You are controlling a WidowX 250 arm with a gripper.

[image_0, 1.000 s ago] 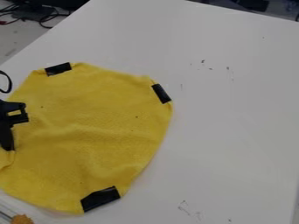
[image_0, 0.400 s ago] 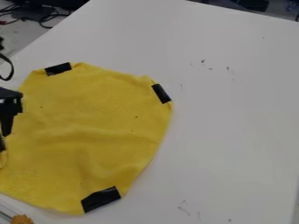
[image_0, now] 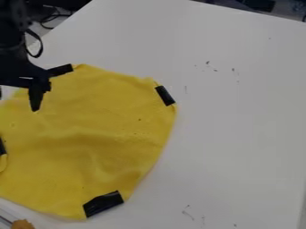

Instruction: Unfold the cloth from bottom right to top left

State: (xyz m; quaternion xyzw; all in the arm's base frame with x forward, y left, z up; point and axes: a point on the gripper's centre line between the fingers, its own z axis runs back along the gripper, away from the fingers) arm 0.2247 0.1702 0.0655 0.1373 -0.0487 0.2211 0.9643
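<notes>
your claw [image_0: 18,102] is spread apart, cloth [image_0: 95,125] looks mostly unfolded imo, so lift clear without dragging it

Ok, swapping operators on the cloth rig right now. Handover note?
Gripper: open, over the upper-left part of the cloth in view, apparently holding nothing.
Cloth: yellow, spread on the white table, left side cut off by the view. Black patches at its upper left, right, bottom and left.
Done: most of it looks unfolded; mild wrinkles across the middle.
Left: small curl below the left patch. I'd check that side, flatten if needed, then clear the arm.
</notes>
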